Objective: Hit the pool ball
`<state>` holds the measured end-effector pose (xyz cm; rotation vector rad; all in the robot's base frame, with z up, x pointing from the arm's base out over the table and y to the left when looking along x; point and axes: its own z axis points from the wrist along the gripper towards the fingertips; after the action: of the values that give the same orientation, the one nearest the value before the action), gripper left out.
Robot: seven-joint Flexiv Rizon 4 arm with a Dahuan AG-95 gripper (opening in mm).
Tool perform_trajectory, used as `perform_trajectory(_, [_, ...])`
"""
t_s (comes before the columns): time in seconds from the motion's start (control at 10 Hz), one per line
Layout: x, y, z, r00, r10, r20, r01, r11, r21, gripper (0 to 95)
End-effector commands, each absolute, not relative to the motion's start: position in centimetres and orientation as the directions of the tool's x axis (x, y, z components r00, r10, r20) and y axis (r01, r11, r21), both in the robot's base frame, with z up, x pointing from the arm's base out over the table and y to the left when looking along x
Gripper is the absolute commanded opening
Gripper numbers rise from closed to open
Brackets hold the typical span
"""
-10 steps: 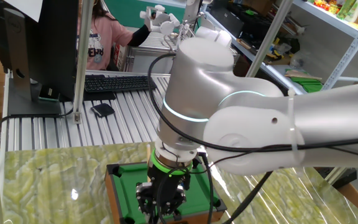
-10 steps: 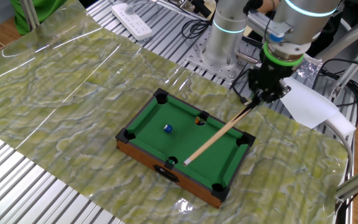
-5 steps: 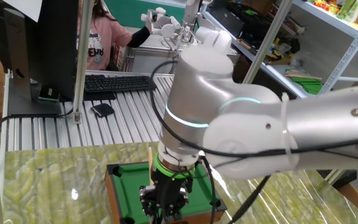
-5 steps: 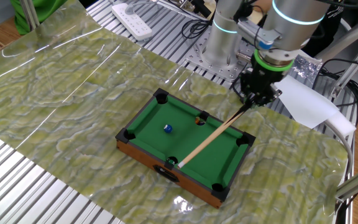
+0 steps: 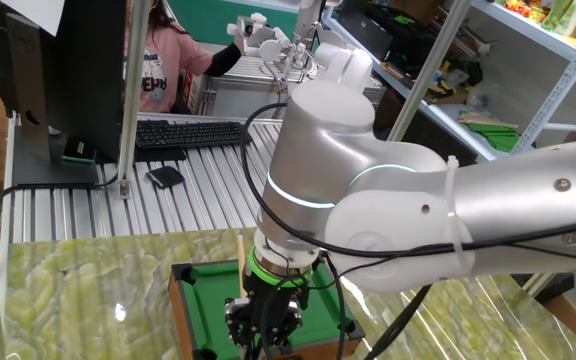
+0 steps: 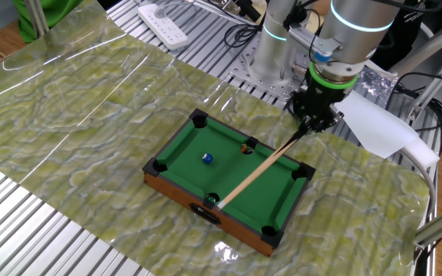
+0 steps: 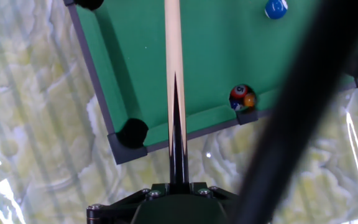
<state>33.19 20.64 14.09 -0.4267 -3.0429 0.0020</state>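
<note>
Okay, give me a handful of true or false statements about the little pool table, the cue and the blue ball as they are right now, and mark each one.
1. The gripper is shut on the cue stick. True.
2. The pool ball sits inside a corner pocket. False: it lies on the open green felt.
3. The cue stick's tip touches the blue ball. False: the tip lies near the front rail, apart from the ball.
4. Balls sit in a side pocket of the pool table. True.
5. The cue stick stands upright. False: it slants down across the felt.
</note>
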Motion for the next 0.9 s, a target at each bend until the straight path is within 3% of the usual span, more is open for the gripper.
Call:
perform_trajectory(0.1, [33.4,20.3,13.9,-0.960,0.272,0.061,0.272,0.962,-0.009,0.0])
perform_trajectory(0.9, [33.8,20.6,12.9,-0.961,0.273,0.042,0.272,0.962,-0.020,0.0])
